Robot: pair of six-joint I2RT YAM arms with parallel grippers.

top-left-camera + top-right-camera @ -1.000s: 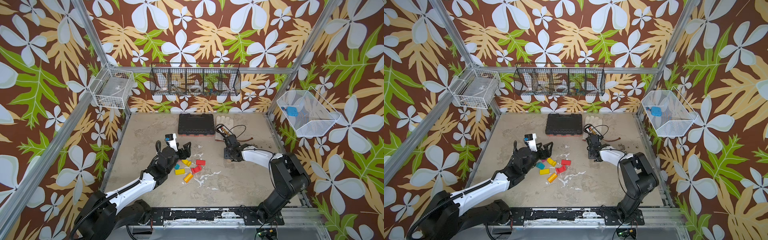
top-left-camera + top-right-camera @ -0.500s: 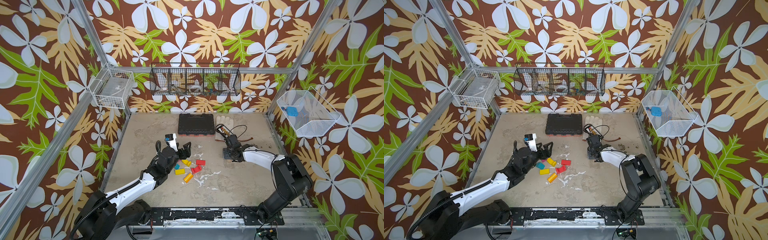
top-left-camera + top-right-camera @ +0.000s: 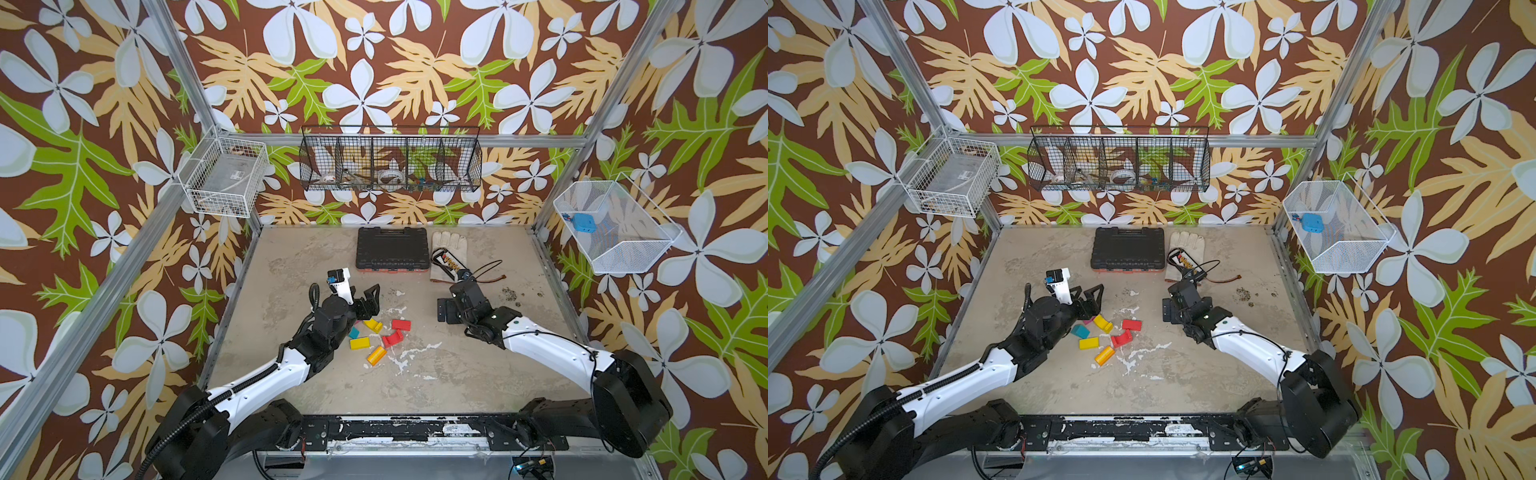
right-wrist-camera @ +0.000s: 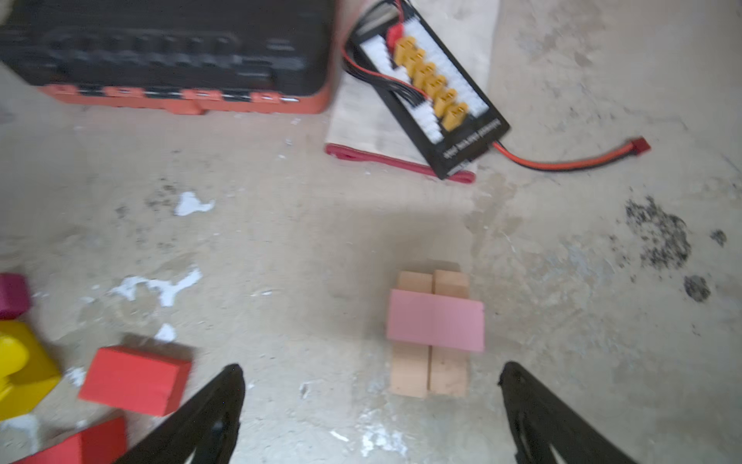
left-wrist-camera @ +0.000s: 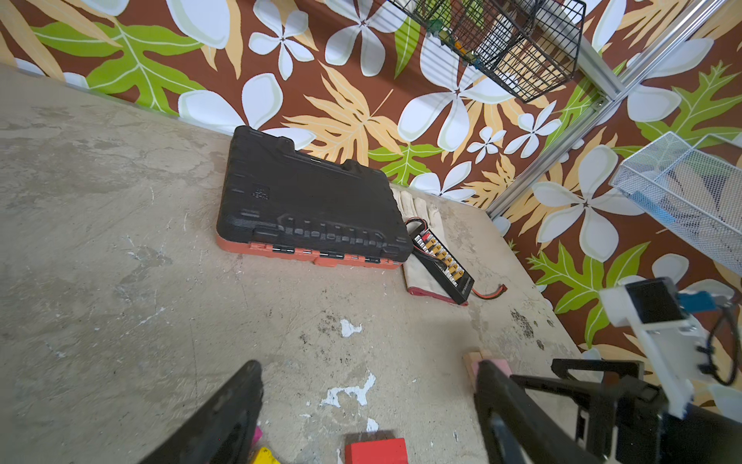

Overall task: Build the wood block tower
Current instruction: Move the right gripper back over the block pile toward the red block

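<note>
The tower is a low stack: a pink brick point(image 4: 435, 319) lies crosswise on two tan planks point(image 4: 427, 371) set side by side. My right gripper point(image 4: 371, 385) is open just short of it, holding nothing. In both top views the gripper point(image 3: 448, 308) hides the stack. Loose wood blocks lie on the left: a teal one point(image 3: 354, 332), a yellow arch point(image 3: 372, 325), a red brick point(image 3: 401, 324), a red arch point(image 3: 392, 338), a yellow brick point(image 3: 359, 343) and an orange half-cylinder point(image 3: 376, 355). My left gripper point(image 3: 368, 301) hovers open and empty behind them, near the red brick point(image 5: 375, 452).
At the back lies a black tool case point(image 3: 392, 249). Beside it a pale glove point(image 3: 449, 249) carries a connector board point(image 4: 433, 88) with a red and black lead point(image 4: 570, 158). Wire baskets hang on the walls. White paint flecks point(image 3: 415, 349) mark the floor.
The right gripper's jaws have spread wider in front of the pink and tan stack, and the arm has risen and drawn back. The left arm has not moved.
</note>
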